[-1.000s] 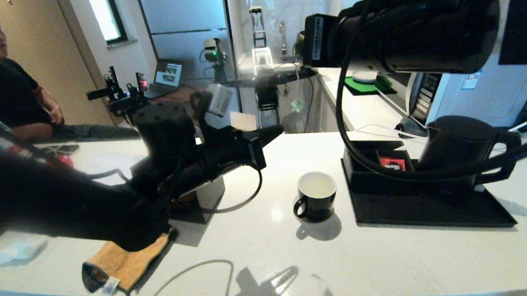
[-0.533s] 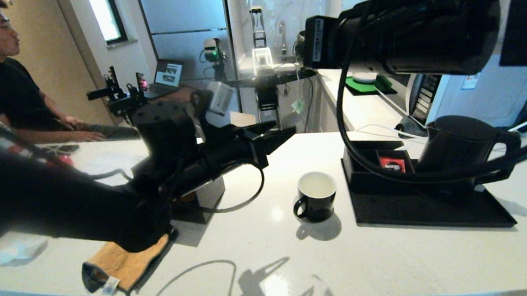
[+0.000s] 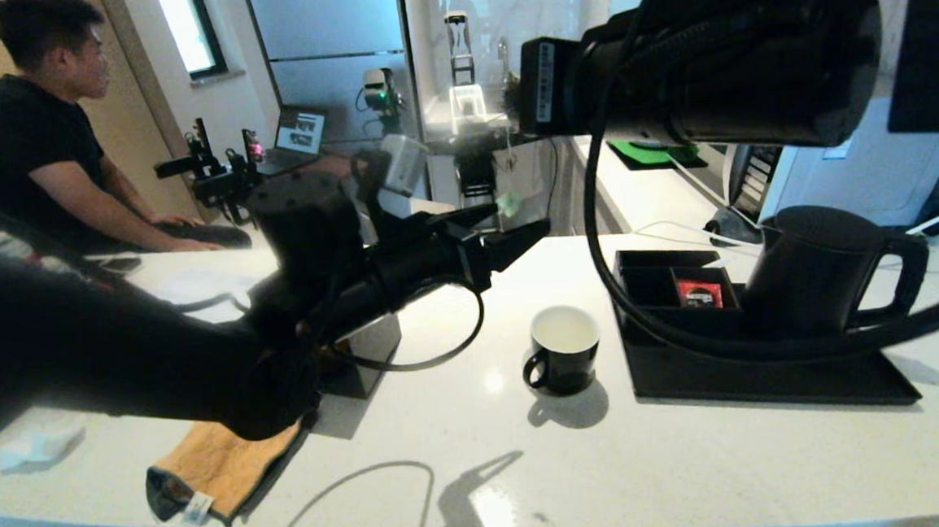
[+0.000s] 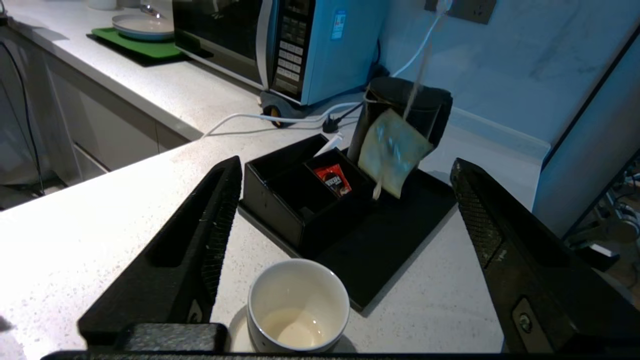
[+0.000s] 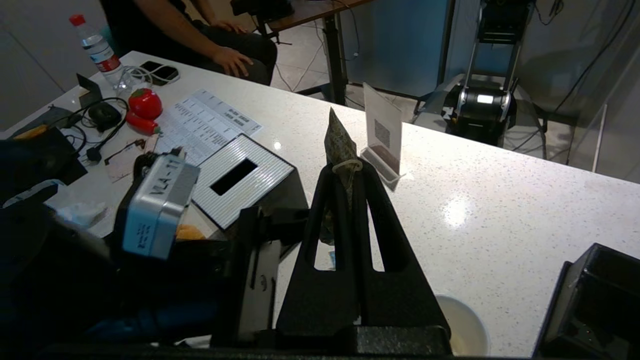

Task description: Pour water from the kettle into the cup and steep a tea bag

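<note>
The black cup (image 3: 564, 349) stands on the white counter, left of the tray. In the left wrist view a little pale liquid (image 4: 292, 327) lies in the bottom of the cup (image 4: 297, 305). The tall black kettle (image 3: 816, 271) sits on the tray's right side. My right gripper (image 5: 346, 167) is shut on the tea bag (image 5: 340, 142), with string looped over its tips. The grey-green sachet (image 4: 392, 150) hangs on its string left of the tray, small in the head view (image 3: 507, 204). My left gripper (image 3: 520, 218) (image 4: 345, 164) is wide open, empty, just short of the sachet and above the cup.
A black tray (image 3: 770, 379) carries a compartment box with a red packet (image 3: 698, 292). A black tissue box (image 5: 240, 175) and an orange cloth (image 3: 221, 466) lie under my left arm. An acrylic sign stand (image 5: 382, 132) stands behind. A person (image 3: 47, 151) sits at far left.
My left gripper has opened from shut and pushed forward and up toward the tea bag. The right arm has shifted left, bringing the sachet closer. The person has turned away.
</note>
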Robot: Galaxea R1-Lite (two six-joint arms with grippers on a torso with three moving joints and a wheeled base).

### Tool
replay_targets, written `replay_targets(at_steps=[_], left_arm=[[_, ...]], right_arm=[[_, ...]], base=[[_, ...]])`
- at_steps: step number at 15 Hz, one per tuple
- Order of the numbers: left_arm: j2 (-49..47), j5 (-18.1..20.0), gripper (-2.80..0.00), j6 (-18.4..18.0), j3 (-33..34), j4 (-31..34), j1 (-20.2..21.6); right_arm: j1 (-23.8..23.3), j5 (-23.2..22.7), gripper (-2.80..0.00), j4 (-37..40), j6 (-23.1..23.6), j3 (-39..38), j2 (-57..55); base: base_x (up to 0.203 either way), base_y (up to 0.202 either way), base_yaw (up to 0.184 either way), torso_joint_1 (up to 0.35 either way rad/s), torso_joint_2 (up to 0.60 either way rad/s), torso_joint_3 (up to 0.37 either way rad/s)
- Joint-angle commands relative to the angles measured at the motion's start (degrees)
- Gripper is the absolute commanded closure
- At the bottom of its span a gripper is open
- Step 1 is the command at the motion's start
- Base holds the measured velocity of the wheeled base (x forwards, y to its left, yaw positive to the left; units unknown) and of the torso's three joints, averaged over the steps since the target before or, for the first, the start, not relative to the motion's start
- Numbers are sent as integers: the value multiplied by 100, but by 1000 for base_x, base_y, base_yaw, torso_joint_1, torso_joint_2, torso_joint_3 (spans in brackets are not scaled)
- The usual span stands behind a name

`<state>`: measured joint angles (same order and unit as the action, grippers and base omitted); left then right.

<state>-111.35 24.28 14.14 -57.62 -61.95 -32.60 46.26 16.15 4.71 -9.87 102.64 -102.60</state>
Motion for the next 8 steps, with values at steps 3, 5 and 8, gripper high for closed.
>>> replay_targets(at_steps=[3, 5, 8], left_arm=[[-98, 15, -280, 10, -169, -36, 8], [-133, 15, -280, 10, -228, -36, 8], [-168, 24, -280, 10, -285, -36, 8]], right_arm=[[85, 11, 0, -4, -6, -78, 16], [120, 11, 0, -11, -6, -122, 31], [138, 11, 0, -14, -10, -166, 52]], base=[[0, 0, 0, 0, 0, 0], [0, 0, 0, 0, 0, 0], [0, 0, 0, 0, 0, 0]])
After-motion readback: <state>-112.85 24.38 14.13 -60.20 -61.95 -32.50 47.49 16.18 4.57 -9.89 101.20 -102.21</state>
